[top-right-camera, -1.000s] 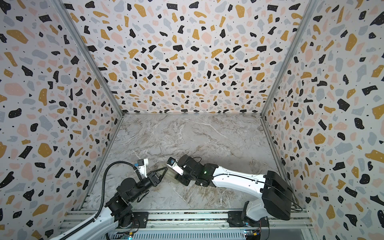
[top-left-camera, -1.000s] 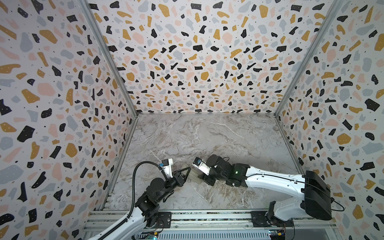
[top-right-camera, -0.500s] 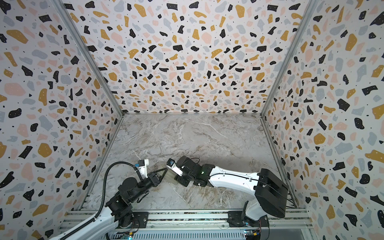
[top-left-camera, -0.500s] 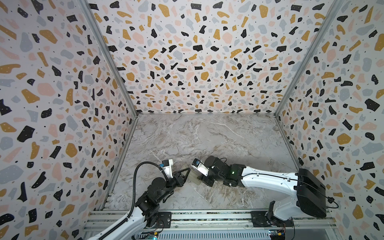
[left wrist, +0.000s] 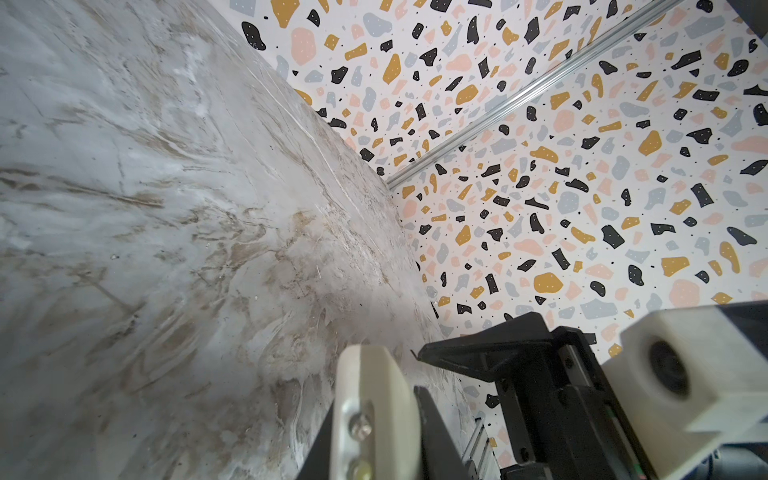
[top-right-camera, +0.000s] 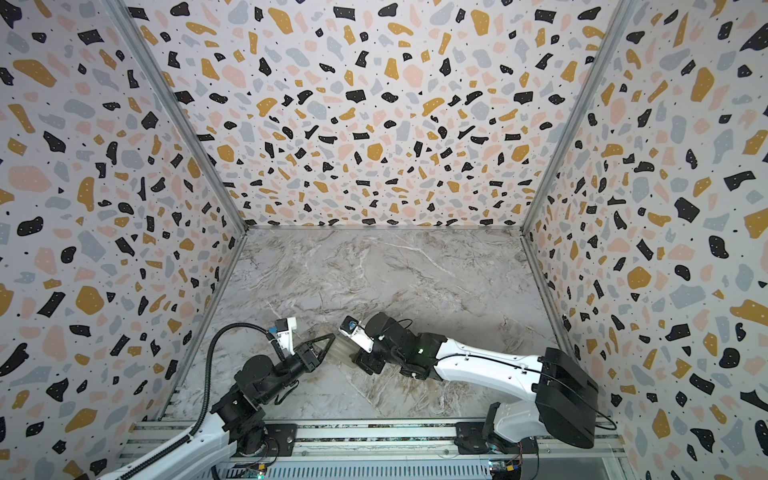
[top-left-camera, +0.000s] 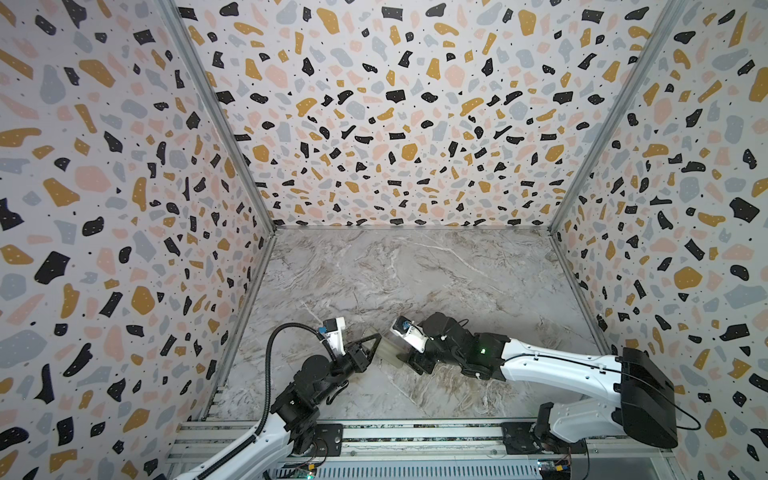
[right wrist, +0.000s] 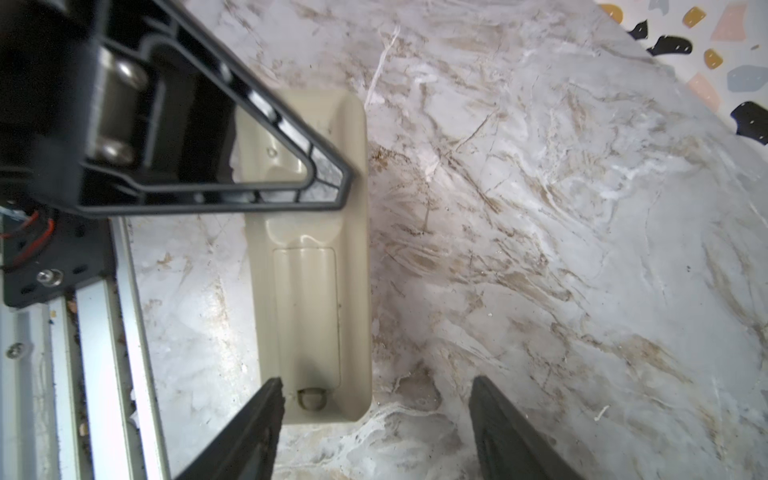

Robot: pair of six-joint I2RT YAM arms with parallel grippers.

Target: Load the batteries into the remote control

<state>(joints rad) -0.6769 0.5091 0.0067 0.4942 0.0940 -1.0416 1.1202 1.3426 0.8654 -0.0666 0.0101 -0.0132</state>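
The right fingers (right wrist: 249,432) are spread wide and grasp nothing. One tip stands just beside the short end of the remote (right wrist: 307,291), and the other is well apart, over the bare table (right wrist: 540,249). The left fingers (right wrist: 249,201) are closed on the remote. They hold it by its other half.

The remote is held above the table by the left fingers, back side up, between the two arms near the front edge. The cover (right wrist: 305,316) sits in its place on the back.

I think the risk is at the right tip near the remote's end. If it moves sideways or down without care, it can push the remote and turn it between the left fingers. If the cover is not fully latched, such a push could open it again.

Count: one remote, one cover and two pairs of fingers. No batteries are visible; they may be under the cover, but I cannot confirm this.
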